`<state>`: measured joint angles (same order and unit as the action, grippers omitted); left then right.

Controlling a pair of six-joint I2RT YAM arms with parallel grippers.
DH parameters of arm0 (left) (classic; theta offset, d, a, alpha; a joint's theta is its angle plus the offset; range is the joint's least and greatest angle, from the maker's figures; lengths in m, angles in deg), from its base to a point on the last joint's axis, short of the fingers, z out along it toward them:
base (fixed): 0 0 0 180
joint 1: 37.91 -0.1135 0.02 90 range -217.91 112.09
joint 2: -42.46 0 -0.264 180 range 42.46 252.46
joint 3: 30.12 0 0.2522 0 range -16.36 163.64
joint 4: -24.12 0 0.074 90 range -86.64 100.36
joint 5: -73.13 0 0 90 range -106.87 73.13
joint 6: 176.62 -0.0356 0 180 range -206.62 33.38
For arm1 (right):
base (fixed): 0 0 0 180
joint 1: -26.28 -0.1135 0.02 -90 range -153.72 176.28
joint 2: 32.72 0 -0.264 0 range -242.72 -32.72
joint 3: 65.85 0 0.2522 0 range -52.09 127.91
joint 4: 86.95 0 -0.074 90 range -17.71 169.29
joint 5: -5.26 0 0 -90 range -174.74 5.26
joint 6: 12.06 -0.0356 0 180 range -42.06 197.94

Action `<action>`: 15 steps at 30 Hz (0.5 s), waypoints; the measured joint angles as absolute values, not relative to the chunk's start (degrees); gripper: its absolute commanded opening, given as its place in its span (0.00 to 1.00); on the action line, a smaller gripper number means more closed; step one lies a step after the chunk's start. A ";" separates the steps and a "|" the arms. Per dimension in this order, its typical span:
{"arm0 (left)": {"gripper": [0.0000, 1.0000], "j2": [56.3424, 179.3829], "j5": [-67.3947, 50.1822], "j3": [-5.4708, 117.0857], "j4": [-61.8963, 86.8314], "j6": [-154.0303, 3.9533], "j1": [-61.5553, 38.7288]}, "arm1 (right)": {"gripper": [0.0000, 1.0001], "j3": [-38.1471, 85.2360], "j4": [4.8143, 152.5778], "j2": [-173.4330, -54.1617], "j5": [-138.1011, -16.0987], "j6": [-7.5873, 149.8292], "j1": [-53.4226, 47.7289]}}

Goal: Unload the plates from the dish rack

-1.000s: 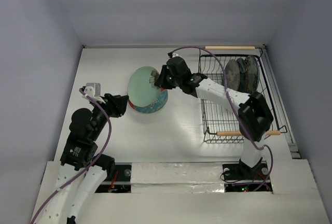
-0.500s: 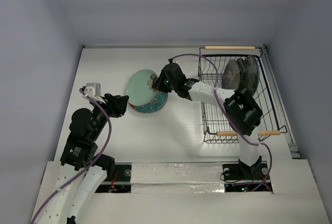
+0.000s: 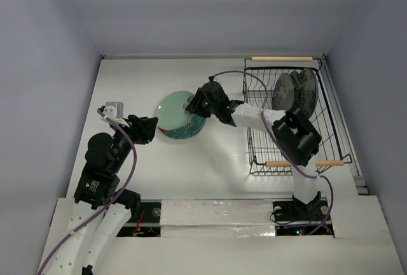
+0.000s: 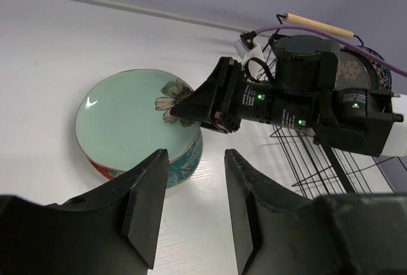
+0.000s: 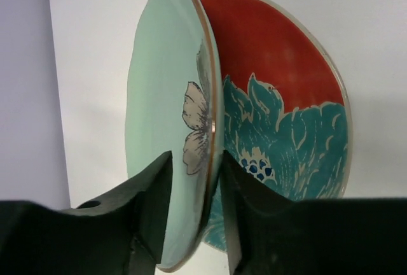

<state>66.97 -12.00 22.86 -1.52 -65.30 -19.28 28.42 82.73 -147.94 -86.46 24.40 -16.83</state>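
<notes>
Green plate [image 5: 159, 84]: stiff, glazed, breakable; rim judged best hold. Right end effector [image 5: 195, 159] is seen astride it, clamping unclear; left end effector [image 4: 195, 157] spread, empty.

Your pale green plate [image 5: 159, 97] with a grey-brown flower and coppery rim, your red plate [image 5: 273, 90] with a teal flower and blue-dotted centre, black wire dish rack [image 3: 257, 154], light wooden handles [image 3: 282, 58], grey-brown plate [image 3: 284, 91], white worktop [image 3: 127, 77], purple cables [image 3: 130, 154].

Lab rig: bare white table [image 3: 216, 173] boxed in by plain grey walls [image 3: 210, 7].
</notes>
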 measured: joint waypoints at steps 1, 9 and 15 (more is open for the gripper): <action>0.38 66.97 -12.00 22.86 -1.52 -65.30 -19.28 | 0.45 28.38 82.60 -147.94 -86.50 24.75 -16.83; 0.38 66.97 -12.00 22.86 -1.52 -65.30 -19.28 | 0.65 27.96 80.96 -147.98 -87.31 26.56 -16.83; 0.38 66.97 -12.00 22.86 -1.52 -65.30 -19.28 | 0.80 27.98 76.83 -148.02 -89.12 29.73 -16.83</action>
<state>66.97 -12.00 22.86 -1.52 -65.30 -19.28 27.98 76.83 -148.02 -89.12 29.73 -16.83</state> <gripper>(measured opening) 0.375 0.751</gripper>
